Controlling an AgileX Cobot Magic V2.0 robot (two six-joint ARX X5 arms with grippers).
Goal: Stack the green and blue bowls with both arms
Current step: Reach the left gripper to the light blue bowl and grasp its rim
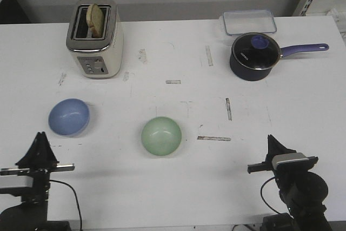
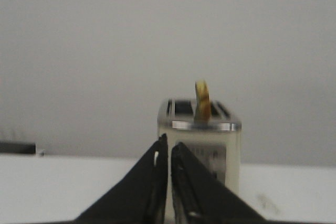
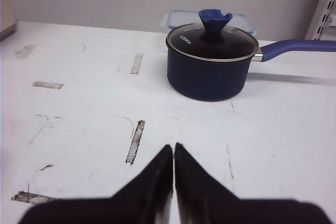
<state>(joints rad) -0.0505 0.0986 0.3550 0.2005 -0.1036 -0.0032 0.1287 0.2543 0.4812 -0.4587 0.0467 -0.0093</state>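
The pale green bowl (image 1: 161, 136) sits upright near the middle of the white table. The light blue bowl (image 1: 68, 116) sits upright to its left. Both are empty and apart. My left gripper (image 1: 41, 136) is shut and empty near the front left edge, just in front of the blue bowl; in the left wrist view (image 2: 169, 144) its tips nearly touch. My right gripper (image 1: 271, 140) is shut and empty near the front right edge, well right of the green bowl; it also shows in the right wrist view (image 3: 174, 148). Neither wrist view shows a bowl.
A cream toaster (image 1: 95, 38) with a slice of bread stands at the back left, also in the left wrist view (image 2: 200, 140). A dark navy saucepan (image 1: 254, 56) with a purple handle and a clear lidded box (image 1: 249, 22) stand at the back right.
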